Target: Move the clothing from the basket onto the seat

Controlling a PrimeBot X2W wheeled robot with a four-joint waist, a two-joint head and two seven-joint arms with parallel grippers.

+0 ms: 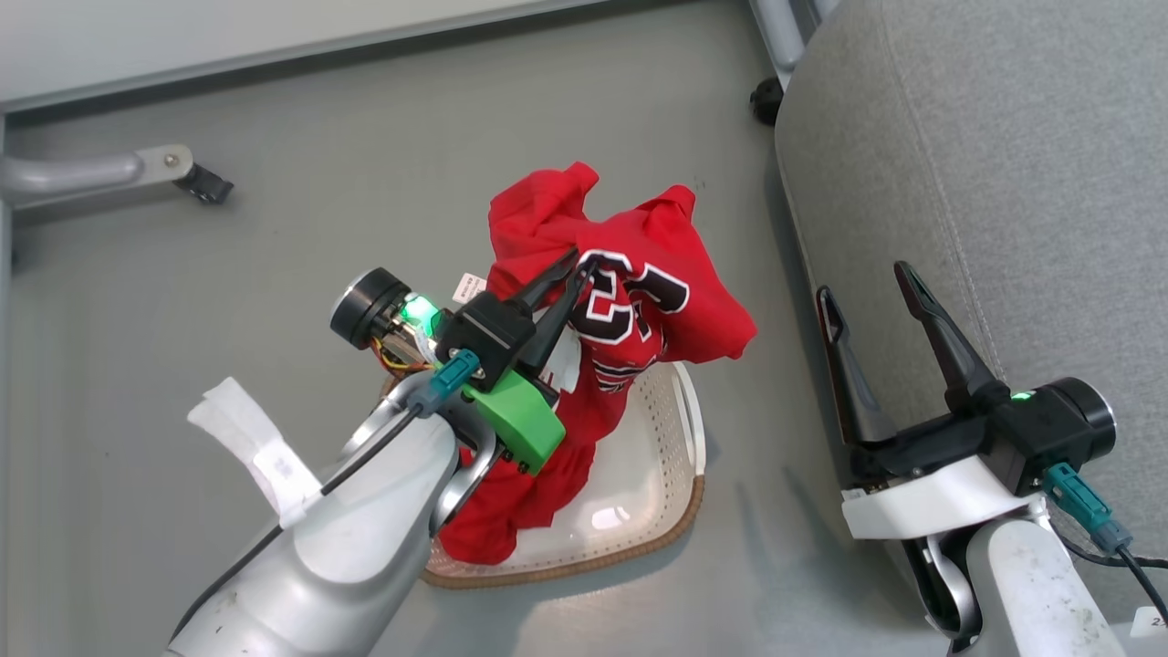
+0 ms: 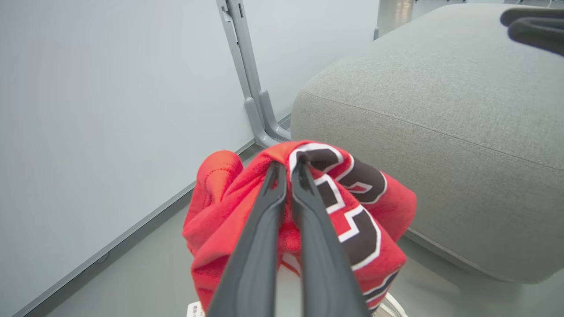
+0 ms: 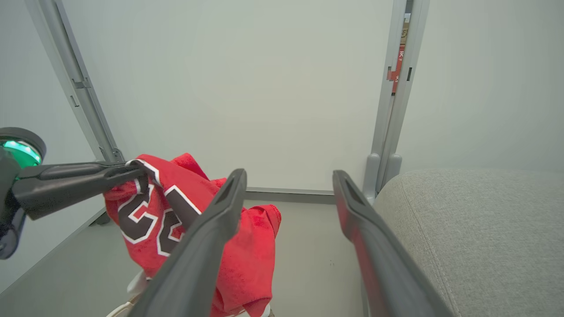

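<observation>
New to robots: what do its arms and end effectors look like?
The left end effector and right end effector each have two dark fingers on black housings with green lights. Pale grey forearms carry black cables with teal plugs; the left has a green bracket.

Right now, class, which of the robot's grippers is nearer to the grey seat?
Right. The right gripper hangs open at the seat's edge; the left gripper is farther off, shut on the red jersey above the basket.
</observation>
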